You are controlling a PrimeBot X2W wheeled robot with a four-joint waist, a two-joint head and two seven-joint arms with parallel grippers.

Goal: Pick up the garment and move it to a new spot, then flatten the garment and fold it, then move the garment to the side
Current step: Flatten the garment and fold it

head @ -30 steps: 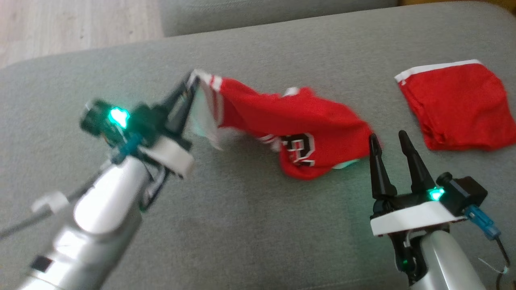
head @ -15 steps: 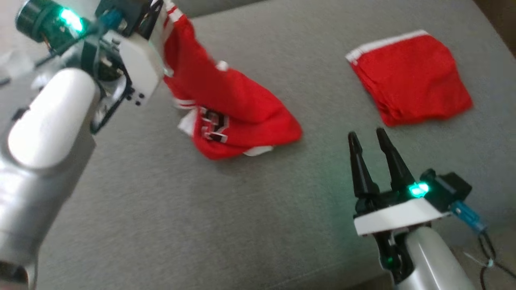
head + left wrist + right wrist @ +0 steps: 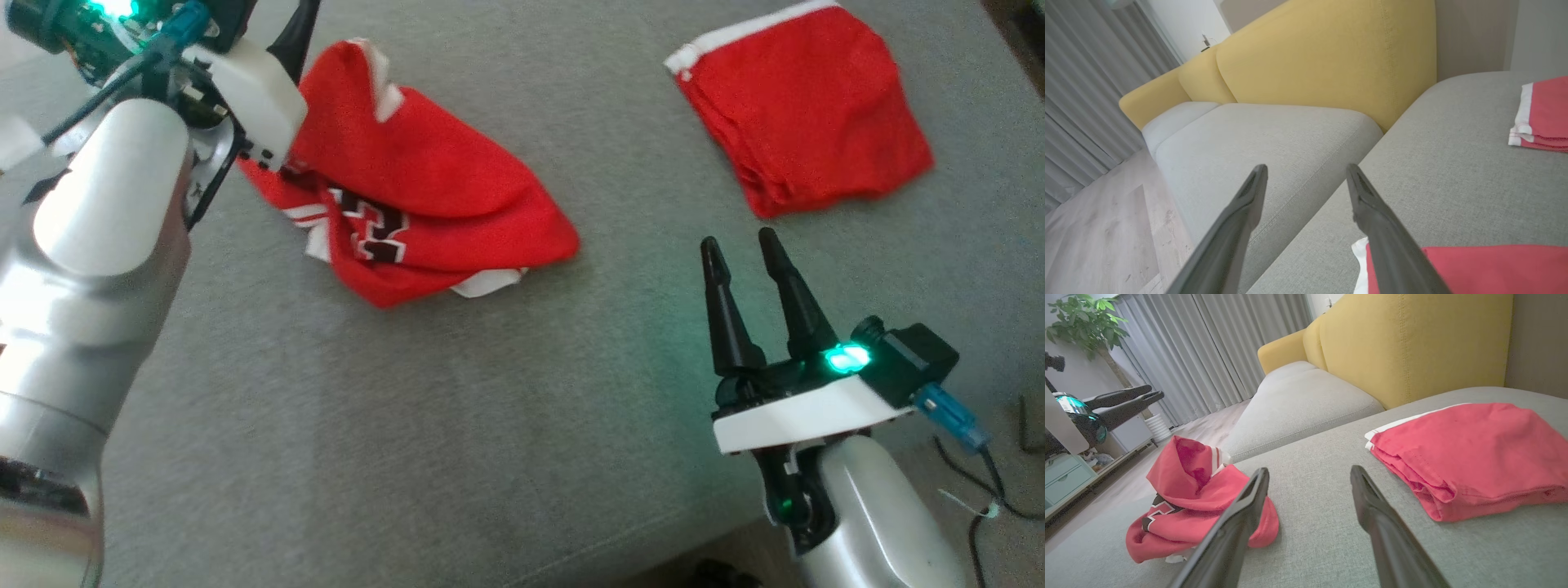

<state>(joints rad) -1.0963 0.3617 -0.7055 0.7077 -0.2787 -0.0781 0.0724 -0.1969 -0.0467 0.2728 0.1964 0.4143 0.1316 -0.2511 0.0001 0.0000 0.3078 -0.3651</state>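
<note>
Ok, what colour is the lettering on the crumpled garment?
Black, edged in white, on the red crumpled garment. The lettering shows best in the head view.

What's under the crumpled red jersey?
The jersey lies on the grey cushion; a white bit pokes out beneath its near edge. Whatever else is inside the folds is covered.

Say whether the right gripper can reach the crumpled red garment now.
Probably yes: the right gripper stands open, with bare grey cushion between it and the crumpled garment; the folded garment lies clear of that path.
</note>
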